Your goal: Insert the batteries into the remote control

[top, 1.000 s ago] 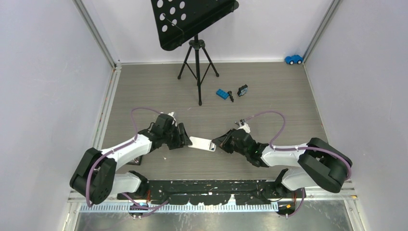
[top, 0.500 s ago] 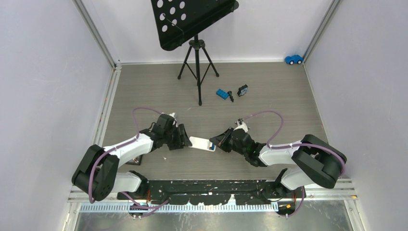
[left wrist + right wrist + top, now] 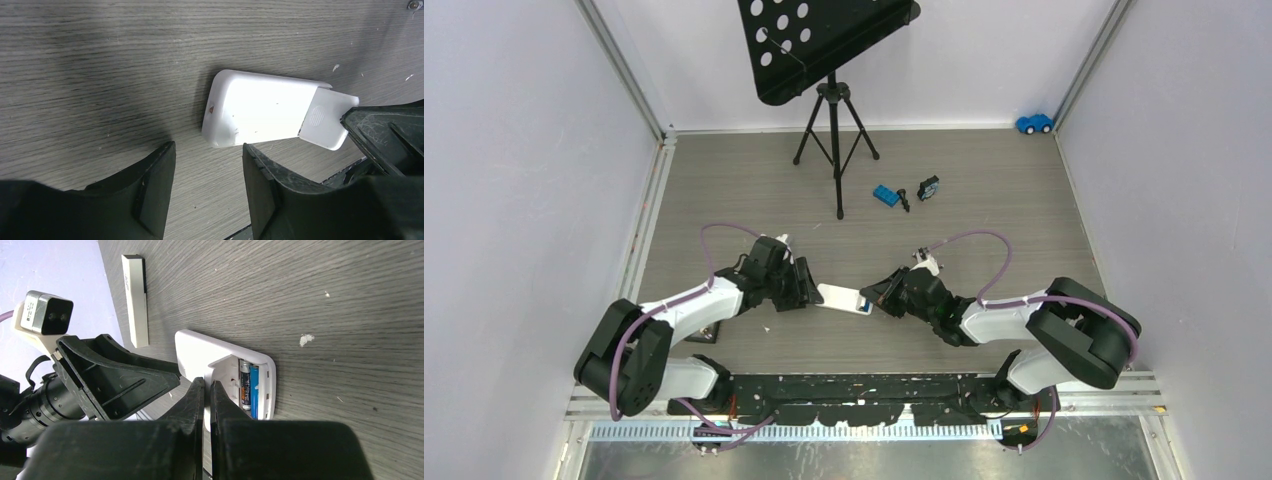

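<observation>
The white remote [image 3: 841, 297] lies on the table between my two grippers, back side up. In the right wrist view its battery bay [image 3: 250, 385] is uncovered and holds two batteries side by side, a dark one [image 3: 244, 382] and a blue one [image 3: 254, 390]. My right gripper [image 3: 207, 382] is shut on the raised white battery cover [image 3: 220, 371]; it is at the remote's right end in the top view [image 3: 876, 297]. The cover [image 3: 325, 120] sits slid partly off the remote [image 3: 260, 107]. My left gripper [image 3: 207, 147] is open and empty, just short of the remote's left end [image 3: 812, 293].
A second long white bar-shaped remote [image 3: 135, 300] lies beyond the left gripper. Further back stand a music stand tripod [image 3: 834, 130], a flat blue brick [image 3: 885, 195], a black-and-blue block [image 3: 928, 187] and a blue toy car [image 3: 1034, 123] in the far right corner.
My right gripper has edged left onto the remote's right end, and a blue battery now shows there. The left gripper has barely moved.
</observation>
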Controlling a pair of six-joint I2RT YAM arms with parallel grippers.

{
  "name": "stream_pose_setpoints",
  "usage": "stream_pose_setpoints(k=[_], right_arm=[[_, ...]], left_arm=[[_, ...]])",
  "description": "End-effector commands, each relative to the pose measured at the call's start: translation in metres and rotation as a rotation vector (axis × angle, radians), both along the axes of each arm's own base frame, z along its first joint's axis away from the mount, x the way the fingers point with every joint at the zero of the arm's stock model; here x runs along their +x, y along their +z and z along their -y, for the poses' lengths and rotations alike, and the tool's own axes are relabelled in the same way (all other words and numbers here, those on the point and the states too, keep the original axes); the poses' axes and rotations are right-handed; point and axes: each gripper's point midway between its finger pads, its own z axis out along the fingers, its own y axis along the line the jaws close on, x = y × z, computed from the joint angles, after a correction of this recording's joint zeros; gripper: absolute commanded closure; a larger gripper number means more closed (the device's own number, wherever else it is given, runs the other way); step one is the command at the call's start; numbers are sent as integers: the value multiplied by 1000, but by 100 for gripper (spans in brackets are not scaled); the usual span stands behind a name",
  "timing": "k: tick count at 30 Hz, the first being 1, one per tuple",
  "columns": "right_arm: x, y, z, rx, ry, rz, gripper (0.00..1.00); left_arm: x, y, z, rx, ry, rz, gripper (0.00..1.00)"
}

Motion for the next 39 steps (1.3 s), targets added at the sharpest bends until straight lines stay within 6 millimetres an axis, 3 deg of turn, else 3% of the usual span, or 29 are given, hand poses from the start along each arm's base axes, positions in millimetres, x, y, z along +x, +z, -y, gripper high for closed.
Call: stream_pose_setpoints(k=[1,6,14,19,27,39], right_arm=[[7,3,-2,2,-11,29,100],[5,-1,-5,1,11,18,99],[3,-7,0,-61,6,-23,80],[5,0,6,-113,-3,-28,72],[7,13,10,-138,-1,-14,69],[5,8,15,-203,12,-31,53]], left_arm=[[8,1,2,-1,-7,28,46],[8,1,4,-5,-15,20,46],[9,2,4,-2,-13,20,45],[8,-1,0,30,-12,1,38],[9,-3,-2,44,-7,-7,32],[11,-6,-3,67,-8,-16,28]])
